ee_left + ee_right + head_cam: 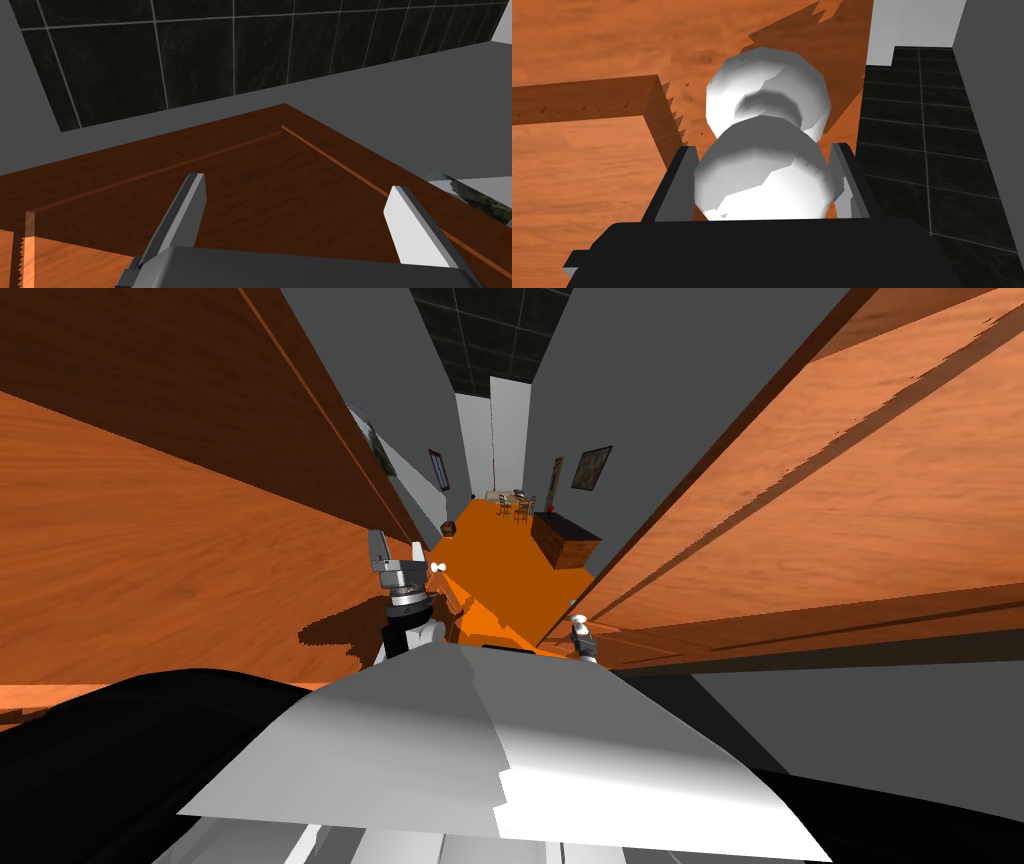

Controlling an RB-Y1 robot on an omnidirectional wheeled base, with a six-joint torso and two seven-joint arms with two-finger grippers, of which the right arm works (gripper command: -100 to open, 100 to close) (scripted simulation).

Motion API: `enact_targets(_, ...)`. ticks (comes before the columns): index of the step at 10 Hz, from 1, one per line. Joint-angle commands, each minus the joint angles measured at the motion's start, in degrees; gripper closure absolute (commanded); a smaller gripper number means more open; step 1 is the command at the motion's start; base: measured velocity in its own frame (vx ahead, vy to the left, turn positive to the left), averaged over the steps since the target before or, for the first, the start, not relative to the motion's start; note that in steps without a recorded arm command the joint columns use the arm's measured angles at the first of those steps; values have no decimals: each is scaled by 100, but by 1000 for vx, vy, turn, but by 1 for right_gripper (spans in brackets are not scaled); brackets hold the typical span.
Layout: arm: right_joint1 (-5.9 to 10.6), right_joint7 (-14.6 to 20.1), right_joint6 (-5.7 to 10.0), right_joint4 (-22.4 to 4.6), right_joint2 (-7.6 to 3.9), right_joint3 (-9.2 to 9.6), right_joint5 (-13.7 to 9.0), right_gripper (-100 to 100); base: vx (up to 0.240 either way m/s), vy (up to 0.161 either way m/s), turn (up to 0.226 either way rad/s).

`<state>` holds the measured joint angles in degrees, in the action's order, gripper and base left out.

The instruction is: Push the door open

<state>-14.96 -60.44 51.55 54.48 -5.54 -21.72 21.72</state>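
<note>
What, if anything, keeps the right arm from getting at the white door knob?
Nothing, it seems: yes, it can. The knob sits inside the right gripper, whose fingers look pressed against its sides, in front of the wooden door.

Two pincers: left pincer [299, 185] and right pincer [764, 149]. One dark cabinet [565, 538]. Two wooden door leaves, one left of the cabinet [150, 538] and one right of it [850, 488]. Two white knobs, both nearer than the cabinet [437, 567] [762, 170]. One table [505, 496] behind the cabinet; its chairs are too small to count. One small dark box [447, 527] left of the cabinet. Four framed pictures [592, 468] on the walls around the cabinet.
</note>
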Motion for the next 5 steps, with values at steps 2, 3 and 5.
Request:
enact_targets(2, 54, 399, -6, 3, -5, 28, -135, 100, 22, -3, -1)
enact_targets(3, 73, 552, -7, -12, -7, 40, -192, 100, 31, -7, 6)
enact_targets(5, 120, 863, -10, -50, -11, 68, -329, 100, 33, -6, 6)
